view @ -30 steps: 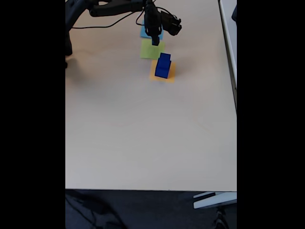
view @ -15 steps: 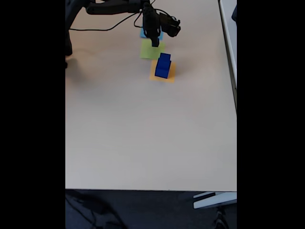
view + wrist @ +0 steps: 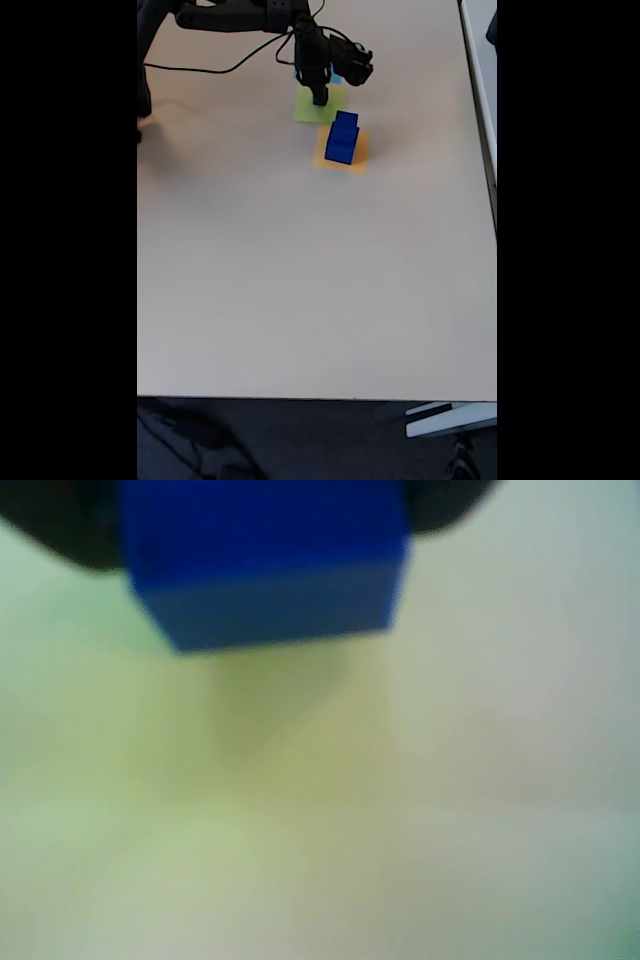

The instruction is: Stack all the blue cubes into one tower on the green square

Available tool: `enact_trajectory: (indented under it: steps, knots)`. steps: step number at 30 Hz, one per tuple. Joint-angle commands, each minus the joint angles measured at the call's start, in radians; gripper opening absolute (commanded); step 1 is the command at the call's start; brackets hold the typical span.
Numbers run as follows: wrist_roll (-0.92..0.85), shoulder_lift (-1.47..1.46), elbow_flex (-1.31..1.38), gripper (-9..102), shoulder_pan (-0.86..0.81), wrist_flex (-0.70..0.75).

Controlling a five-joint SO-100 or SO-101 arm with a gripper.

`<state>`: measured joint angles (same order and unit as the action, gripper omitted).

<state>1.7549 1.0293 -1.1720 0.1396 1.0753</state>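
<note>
In the wrist view a blue cube (image 3: 270,590) fills the top, pinched between my gripper's (image 3: 262,505) dark fingers (image 3: 60,530). It hangs just over the yellow-green paper of the green square (image 3: 250,810). The fixed view has my gripper (image 3: 320,96) at the far end of the table, pointing down over the green square (image 3: 312,110). The held cube is hard to make out there. Two more blue cubes (image 3: 342,140) stand stacked on an orange square (image 3: 358,158), just right of and nearer than the green one.
A light-blue square (image 3: 337,77) peeks out behind the gripper. The black arm (image 3: 230,15) and its cable (image 3: 200,65) cross the far left. The table's right edge (image 3: 494,200) borders a pale strip. The wide near part of the table (image 3: 300,300) holds nothing.
The gripper with the cube has barely moved, staying over the green square. The stack on the orange square has not moved.
</note>
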Motion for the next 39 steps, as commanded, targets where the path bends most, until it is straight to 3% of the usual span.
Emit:
enact_trajectory:
  steps: [1,16,34,39]
  knots:
    - [0.006,0.106,0.006,0,0.0,-0.017]
    - [0.005,0.1,0.0,5,0.002,-0.028]
    - [0.0,0.097,0.023,23,0.014,-0.038]
    - [-0.023,-0.008,0.298,26,0.021,0.123]
